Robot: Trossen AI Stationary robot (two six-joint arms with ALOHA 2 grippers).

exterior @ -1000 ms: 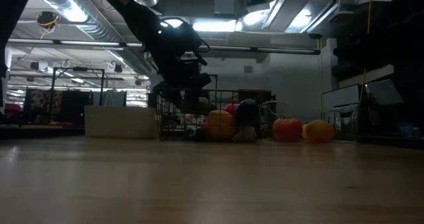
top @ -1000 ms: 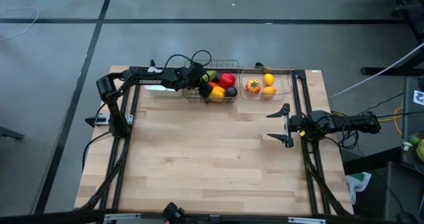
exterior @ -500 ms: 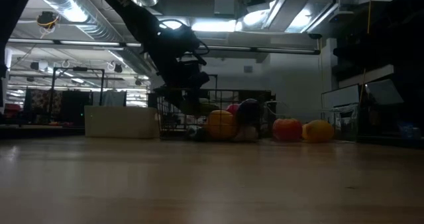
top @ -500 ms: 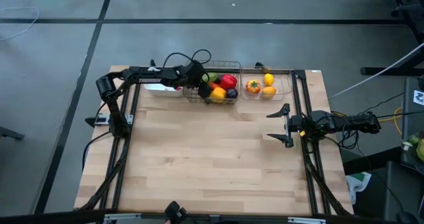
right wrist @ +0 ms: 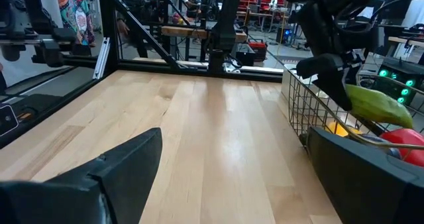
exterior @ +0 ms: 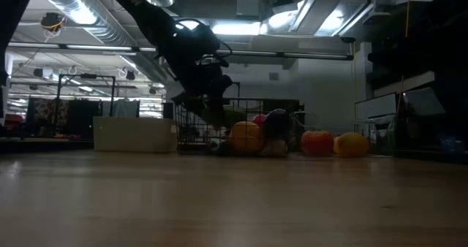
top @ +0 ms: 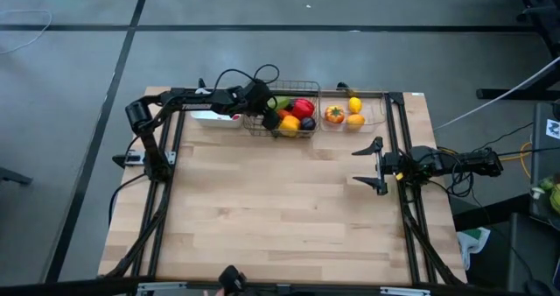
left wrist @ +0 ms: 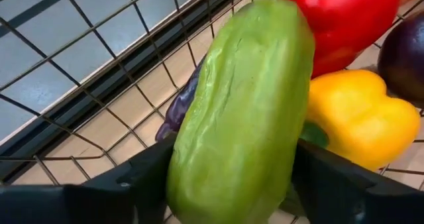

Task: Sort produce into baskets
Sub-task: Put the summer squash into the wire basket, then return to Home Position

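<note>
The wooden table (top: 280, 208) is the biggest thing here, bare over most of its top. Along its far edge stand three containers in a row: a white tray (top: 214, 118) on the left, a wire basket (top: 282, 110) in the middle, and a clear bin (top: 354, 112) on the right.

The left arm reaches across the tray to the wire basket, where the left gripper (left wrist: 232, 177) has its fingers on either side of a green cucumber (left wrist: 245, 111), holding it tilted over the basket's contents. The right gripper (top: 372, 165) waits near the table's right edge, well apart from the containers, its fingers spread wide with nothing between them.

Inside the wire basket lie a red pepper (left wrist: 338, 18), a yellow pepper (left wrist: 358, 118) and a dark eggplant (left wrist: 404, 52), close together. A purple piece (left wrist: 179, 111) shows just behind the cucumber.

In the clear bin sit an orange fruit (top: 334, 114) and two yellow pieces (top: 354, 106).
</note>
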